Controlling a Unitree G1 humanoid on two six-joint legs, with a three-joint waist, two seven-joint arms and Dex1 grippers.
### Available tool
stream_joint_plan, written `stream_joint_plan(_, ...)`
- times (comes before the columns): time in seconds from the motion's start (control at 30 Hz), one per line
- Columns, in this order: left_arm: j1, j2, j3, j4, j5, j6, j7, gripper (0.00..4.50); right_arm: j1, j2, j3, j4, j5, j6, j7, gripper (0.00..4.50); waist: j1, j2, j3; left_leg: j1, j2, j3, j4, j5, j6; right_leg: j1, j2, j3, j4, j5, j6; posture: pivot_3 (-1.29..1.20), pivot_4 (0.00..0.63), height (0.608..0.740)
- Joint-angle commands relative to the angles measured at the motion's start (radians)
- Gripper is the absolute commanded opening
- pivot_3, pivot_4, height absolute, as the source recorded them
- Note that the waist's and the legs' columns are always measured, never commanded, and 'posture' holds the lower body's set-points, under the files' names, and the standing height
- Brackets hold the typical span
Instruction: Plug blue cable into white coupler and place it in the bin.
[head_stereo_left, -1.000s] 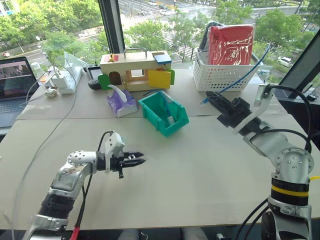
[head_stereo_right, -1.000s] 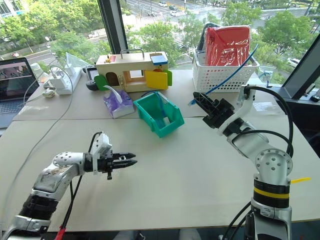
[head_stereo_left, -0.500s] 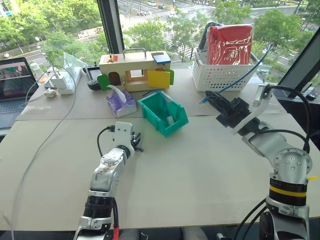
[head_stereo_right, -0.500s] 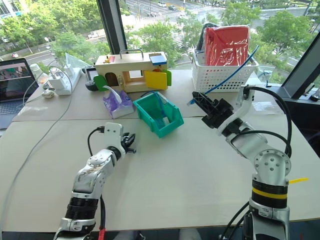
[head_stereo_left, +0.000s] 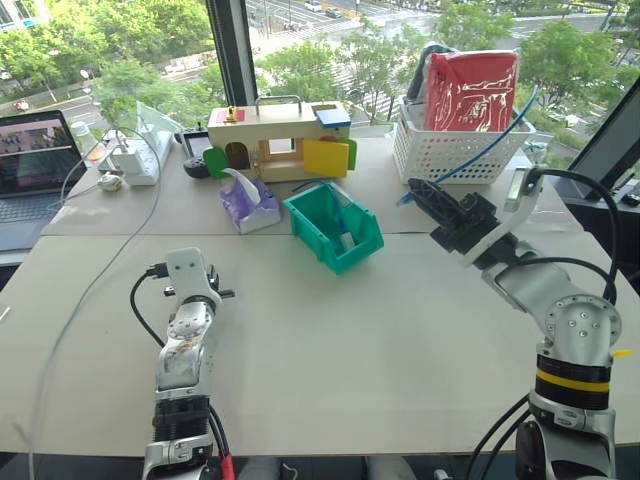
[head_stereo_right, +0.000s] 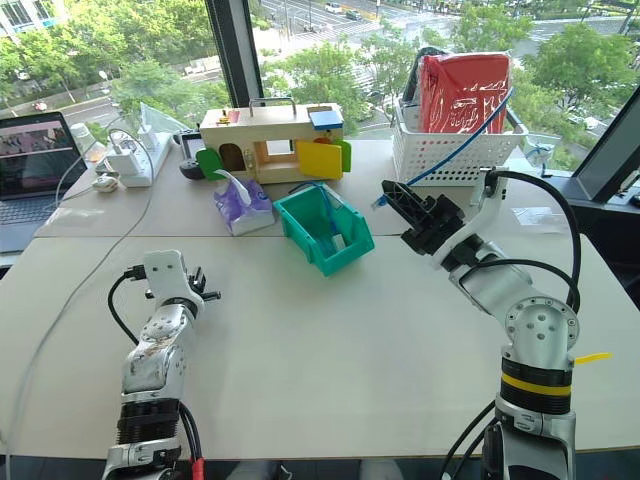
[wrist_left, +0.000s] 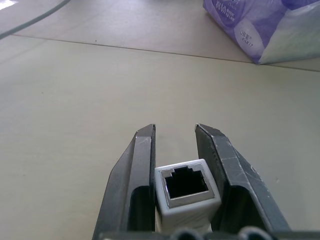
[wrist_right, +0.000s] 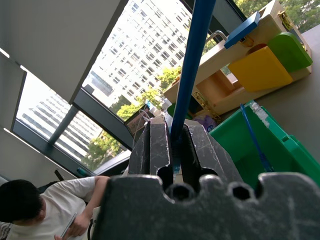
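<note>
White coupler (wrist_left: 186, 192) gripped in left pincer (wrist_left: 175, 150), socket facing outward; blue cable (wrist_right: 192, 65) clamped in right pincer (wrist_right: 172, 145), plug visible, pincers well apart.

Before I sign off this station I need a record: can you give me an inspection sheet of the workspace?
Surface: pale table, bare in front.
Job's things: white coupler between the left gripper's fingers; blue cable in the right gripper, trailing to the white basket; teal bin mid-table, another blue cable inside.
Clutter: wooden toy house, purple tissue pack, laptop.
Grippers: left gripper around the coupler; right gripper clamped on the cable.
Cables: white cords by the power strip.
Surroundings: windows, trees, a seated person.
</note>
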Motion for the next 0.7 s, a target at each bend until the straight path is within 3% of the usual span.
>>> stream_joint_plan(0.03, 0.022, -0.008, 0.000, -0.027, -0.003, -0.018, 0.006, 2.83, -0.016, -0.003, -0.023, -0.027, 0.006, -0.006, 0.011, 0.00, -0.001, 0.000, 0.000, 0.000, 0.000, 0.000, 0.000, 0.000, 0.000, 0.000, 0.000, 0.000, 0.000, 0.000, 0.000, 0.00, 0.150, 0.740)
stream_joint_plan(0.17, 0.045, -0.015, -0.004, -0.051, -0.004, -0.011, 0.006, 4.30, -0.016, -0.004, -0.024, -0.027, 0.006, -0.007, 0.010, 0.00, -0.002, 0.000, 0.000, 0.000, 0.000, 0.000, 0.000, 0.000, 0.000, 0.000, 0.000, 0.000, 0.000, 0.000, 0.000, 0.00, 0.150, 0.740)
stream_joint_plan(0.2, 0.046, -0.016, -0.005, -0.054, -0.003, -0.011, 0.007, 4.45, -0.016, -0.004, -0.024, -0.026, 0.005, -0.007, 0.010, 0.00, -0.002, 0.000, 0.000, 0.000, 0.000, 0.000, 0.000, 0.000, 0.000, 0.000, 0.000, 0.000, 0.000, 0.000, 0.000, 0.00, 0.150, 0.740)
stream_joint_plan(0.7, 0.071, 0.078, -0.077, -0.219, -0.008, -0.195, -0.169, 4.45, -0.019, -0.006, -0.024, -0.019, 0.004, -0.005, 0.015, 0.00, -0.002, 0.000, 0.000, 0.000, 0.000, 0.000, 0.000, 0.000, 0.000, 0.000, 0.000, 0.000, 0.000, 0.000, 0.000, 0.00, 0.150, 0.740)
